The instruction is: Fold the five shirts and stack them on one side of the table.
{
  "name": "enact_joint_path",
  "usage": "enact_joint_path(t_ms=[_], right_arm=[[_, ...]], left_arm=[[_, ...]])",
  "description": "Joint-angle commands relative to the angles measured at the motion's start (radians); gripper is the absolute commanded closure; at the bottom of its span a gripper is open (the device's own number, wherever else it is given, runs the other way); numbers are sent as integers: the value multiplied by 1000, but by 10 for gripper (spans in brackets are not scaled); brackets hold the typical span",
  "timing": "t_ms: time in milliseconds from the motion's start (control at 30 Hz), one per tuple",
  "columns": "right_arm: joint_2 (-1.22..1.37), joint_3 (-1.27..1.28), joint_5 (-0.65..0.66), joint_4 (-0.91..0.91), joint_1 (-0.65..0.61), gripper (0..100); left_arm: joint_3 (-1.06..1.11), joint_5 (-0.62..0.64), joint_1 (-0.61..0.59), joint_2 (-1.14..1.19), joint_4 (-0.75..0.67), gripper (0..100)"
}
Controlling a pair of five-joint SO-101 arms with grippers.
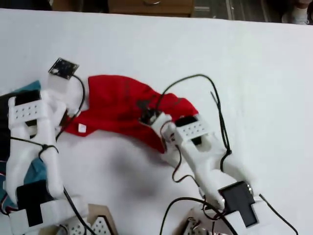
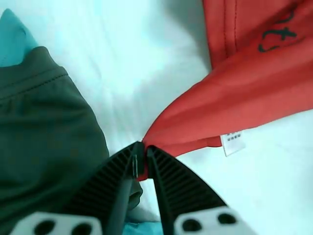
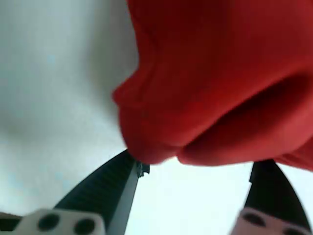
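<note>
I see the red shirt (image 1: 117, 103) lying crumpled near the middle of the desk (image 1: 244, 73), with its white label (image 1: 81, 128) showing at its 8 o'clock end. The corner there is pinched in the left end effector (image 2: 141, 164). At 9 o'clock from it, by the desk's edge, a dark shirt (image 2: 44, 132) lies on a teal shirt (image 2: 14, 36).

We see a white desk (image 1: 254, 73) stretching far beyond the right hand (image 1: 146, 116); past its edge, farther from that hand, stands wooden furniture (image 1: 146, 6).
</note>
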Motion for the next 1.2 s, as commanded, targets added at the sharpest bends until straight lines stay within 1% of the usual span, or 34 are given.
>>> enact_joint_path(t_ms=[0, 500, 667, 800, 1000, 1167], right_arm=[[-10, 14, -6, -35, 1, 666], [-2, -215, -48, -45, 4, 669], [-8, -327, -44, -30, 4, 731], [-10, -419, -48, 81, -5, 742], [-12, -425, -41, 248, -64, 741], [-19, -344, -12, 239, -151, 741]], left_arm=[[-41, -2, -5, 0, 5, 978], [-33, -2, -3, 0, 9, 978], [-33, -2, -3, 0, 9, 978], [-33, -2, -3, 0, 9, 978], [-41, -2, -3, 0, 9, 978], [-41, -2, -5, 0, 9, 978]])
